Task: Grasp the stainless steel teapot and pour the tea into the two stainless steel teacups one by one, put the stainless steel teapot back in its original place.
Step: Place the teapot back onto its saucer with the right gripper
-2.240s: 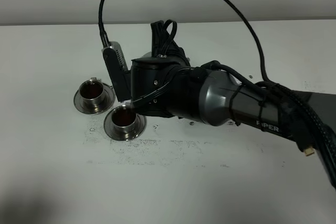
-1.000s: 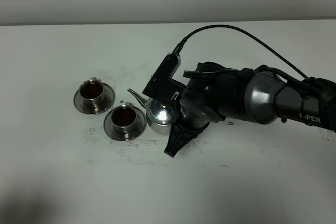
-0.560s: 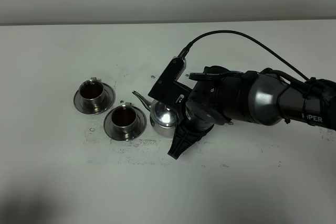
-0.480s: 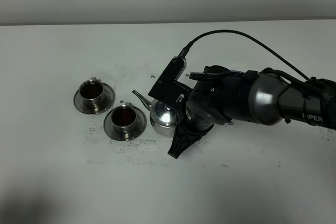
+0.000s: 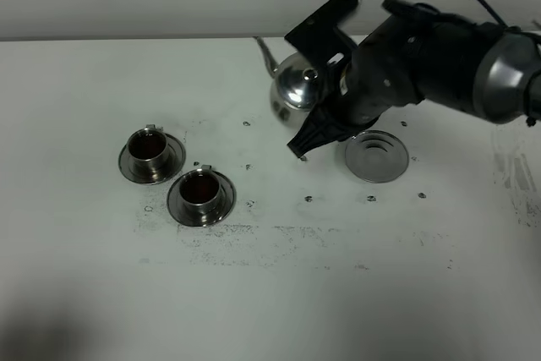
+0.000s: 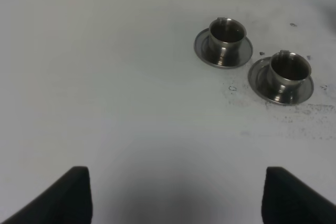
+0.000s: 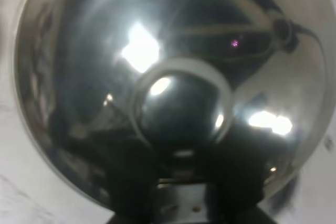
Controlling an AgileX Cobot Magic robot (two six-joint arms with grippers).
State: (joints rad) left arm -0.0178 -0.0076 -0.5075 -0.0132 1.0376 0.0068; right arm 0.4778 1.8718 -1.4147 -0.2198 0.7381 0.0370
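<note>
Item: two stainless steel teacups (image 5: 201, 192) on saucers, nearer the surface's (image 5: 270, 293) left edge, both holding tea (image 5: 200, 185). Beyond, toward the far edge, stainless steel teapot (image 5: 296, 90): rigid, polished, likely slippery, lid loose-fitting perhaps; best held by its handle, where the right gripper's (image 5: 325, 95) jaws clamp it aloft beside an empty saucer (image 5: 376, 155). Left gripper (image 6: 176, 192): jaws spread, holding nothing.

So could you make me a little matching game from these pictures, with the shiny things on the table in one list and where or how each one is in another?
Things:
1. shiny bell-shaped steel teapot
2. steel teacup farther from the camera
3. bare round steel saucer
4. left gripper

Places or states:
A. lying on the white table under the right arm, nothing on it
B. open, holding nothing
C. held up off the table in the right gripper
D. on its saucer, dark reddish liquid inside

Pairs: 1-C, 2-D, 3-A, 4-B
</note>
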